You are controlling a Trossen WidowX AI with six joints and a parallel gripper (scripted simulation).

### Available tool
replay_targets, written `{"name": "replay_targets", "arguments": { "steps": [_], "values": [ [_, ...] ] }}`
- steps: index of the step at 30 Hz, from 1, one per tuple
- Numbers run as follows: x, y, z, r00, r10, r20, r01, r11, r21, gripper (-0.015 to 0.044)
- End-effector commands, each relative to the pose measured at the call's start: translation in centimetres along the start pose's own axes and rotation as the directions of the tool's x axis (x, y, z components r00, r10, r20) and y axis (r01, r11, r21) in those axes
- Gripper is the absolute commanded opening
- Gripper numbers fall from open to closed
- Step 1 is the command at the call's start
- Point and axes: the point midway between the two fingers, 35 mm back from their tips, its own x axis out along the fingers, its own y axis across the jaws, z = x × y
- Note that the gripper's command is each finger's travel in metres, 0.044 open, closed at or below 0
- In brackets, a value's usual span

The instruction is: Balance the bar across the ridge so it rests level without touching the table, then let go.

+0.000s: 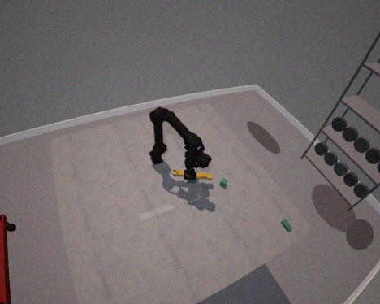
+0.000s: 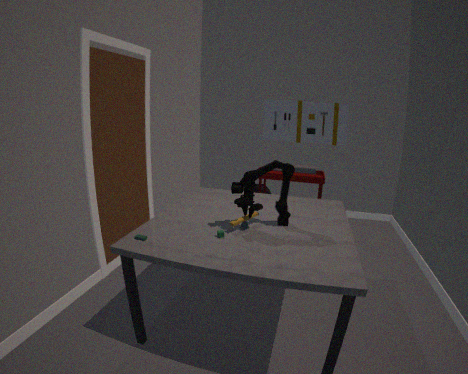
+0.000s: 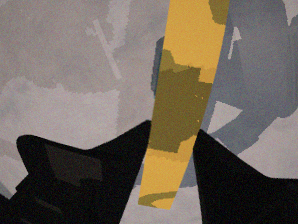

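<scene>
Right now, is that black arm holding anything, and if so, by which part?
Yes. The end effector is shut on the yellow bar, gripping it near its middle, so both ends stick out to either side.

The long, flat yellow bar (image 1: 202, 175) is clamped near its middle by the hand (image 1: 189, 175), its ends reaching out to either side. In the wrist view the bar (image 3: 182, 76) runs lengthwise away from the hand. A small teal ridge (image 1: 192, 180) shows just beneath the hand, under the bar's middle.
</scene>
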Motion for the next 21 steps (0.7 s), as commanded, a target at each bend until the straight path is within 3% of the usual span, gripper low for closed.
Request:
{"name": "replay_targets", "arguments": {
  "steps": [1,21],
  "values": [
    [0.12,0.00,-0.07,1.000,-0.001,-0.003,0.001,1.000,-0.004,0.0000],
    [0.29,0.01,-0.08,1.000,-0.001,-0.003,0.001,1.000,-0.004,0.0000]
  ]
}}
